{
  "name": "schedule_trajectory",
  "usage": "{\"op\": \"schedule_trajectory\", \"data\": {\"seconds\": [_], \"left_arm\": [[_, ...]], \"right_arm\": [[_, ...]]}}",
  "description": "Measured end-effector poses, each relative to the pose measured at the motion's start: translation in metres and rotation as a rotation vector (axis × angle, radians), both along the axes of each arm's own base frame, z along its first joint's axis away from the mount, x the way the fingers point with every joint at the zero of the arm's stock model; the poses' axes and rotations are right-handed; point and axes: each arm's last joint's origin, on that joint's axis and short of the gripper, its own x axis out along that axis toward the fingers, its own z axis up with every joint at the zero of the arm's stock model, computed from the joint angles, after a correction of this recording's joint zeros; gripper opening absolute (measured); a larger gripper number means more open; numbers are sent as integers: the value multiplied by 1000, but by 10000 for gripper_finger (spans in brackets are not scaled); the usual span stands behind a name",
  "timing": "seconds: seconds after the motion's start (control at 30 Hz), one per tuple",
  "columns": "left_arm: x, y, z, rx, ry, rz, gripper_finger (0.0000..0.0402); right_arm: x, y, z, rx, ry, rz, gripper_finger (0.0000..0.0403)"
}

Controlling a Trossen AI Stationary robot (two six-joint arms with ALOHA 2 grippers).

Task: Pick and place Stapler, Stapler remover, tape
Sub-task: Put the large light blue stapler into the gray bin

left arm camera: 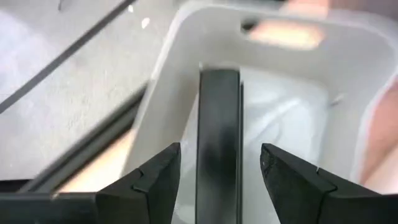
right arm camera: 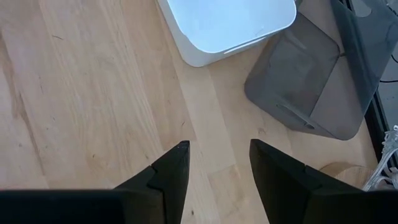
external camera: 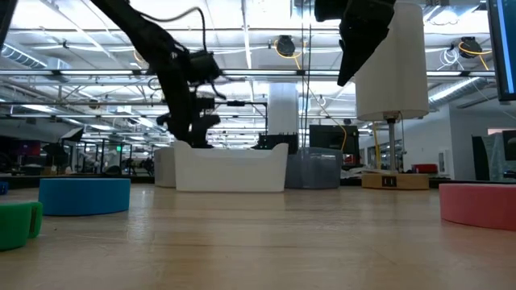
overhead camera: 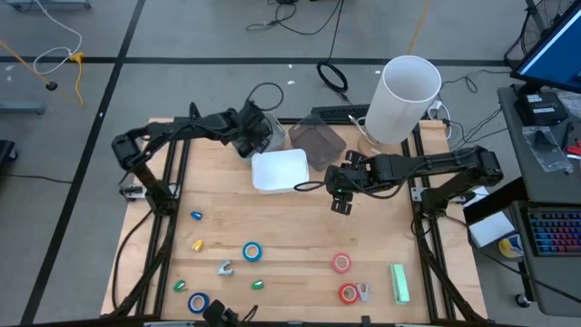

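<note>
Left gripper (left arm camera: 219, 171) over clear bin (overhead camera: 265, 133) at table's 11 o'clock, jaws spread, black stapler (left arm camera: 219, 143) loose between fingers: release step.
Right gripper (right arm camera: 219, 163) mid-table, half-open, empty.
Tape rolls (overhead camera: 251, 252) remain at 6 o'clock.
Next: retract, fetch roll.

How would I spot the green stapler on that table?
Start from the tall white cylinder at the table's far edge, then look to the near corner on that same side. The stapler lies there, a long pale green bar beside two red tape rolls; everything else nearby is round except a small grey clip-like item.
</note>
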Motion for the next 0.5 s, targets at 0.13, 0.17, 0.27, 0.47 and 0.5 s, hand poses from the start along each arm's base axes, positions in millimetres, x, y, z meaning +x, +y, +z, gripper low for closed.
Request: {"op": "schedule_trajectory", "data": {"seconds": [0.13, 0.17, 0.27, 0.47, 0.5], "left_arm": [[-6, -14, 33, 13, -121, -46, 218], [-7, -21, 41, 4, -155, -78, 217], [-7, -43, 61, -31, -246, -196, 213], [-4, -87, 74, -112, -264, -329, 199], [-1, -95, 74, -119, -265, -352, 196]], "right_arm": [[0, 0, 0, 0, 0, 0, 160], [0, 0, 0, 0, 0, 0, 160], [0, 0, 0, 0, 6, 4, 160], [-3, 0, -1, -6, 40, 16, 160], [-3, 0, -1, -9, 43, 24, 160]]}}
